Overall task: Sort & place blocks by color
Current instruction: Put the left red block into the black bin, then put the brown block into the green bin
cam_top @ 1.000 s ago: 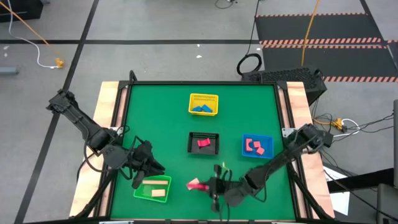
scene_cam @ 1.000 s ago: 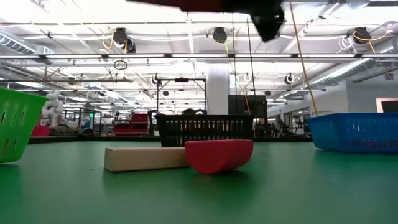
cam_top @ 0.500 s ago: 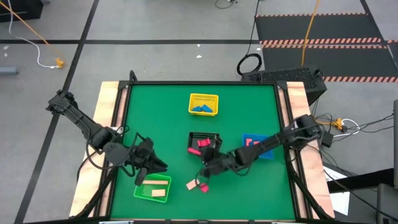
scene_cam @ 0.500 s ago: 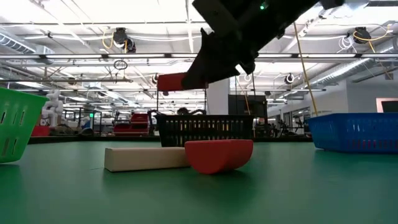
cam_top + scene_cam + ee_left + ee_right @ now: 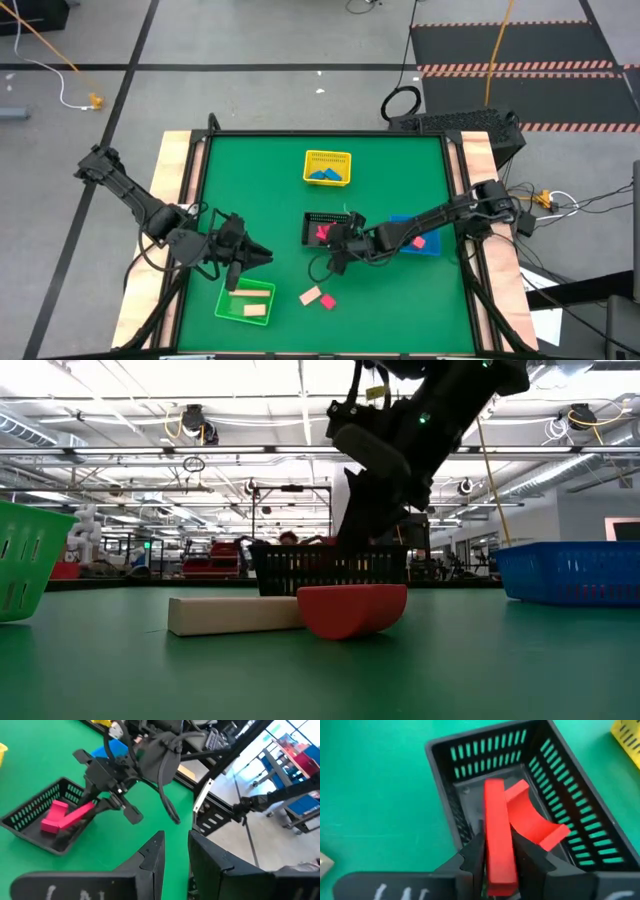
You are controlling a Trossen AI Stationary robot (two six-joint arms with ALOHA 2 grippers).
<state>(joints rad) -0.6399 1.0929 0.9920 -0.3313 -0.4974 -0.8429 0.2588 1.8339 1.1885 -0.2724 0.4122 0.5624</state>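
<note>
— Four baskets: yellow basket (image 5: 328,167), black basket (image 5: 328,229), blue basket (image 5: 414,236), green basket (image 5: 246,301). Loose blocks?
— Two on the green table (image 5: 260,190): tan block (image 5: 309,296), red block (image 5: 327,301). Right gripper (image 5: 496,852) clamps a red bar (image 5: 498,845) over the black basket; left gripper (image 5: 176,851), empty and nearly closed, hovers above the green basket. Workshop behind.
</note>
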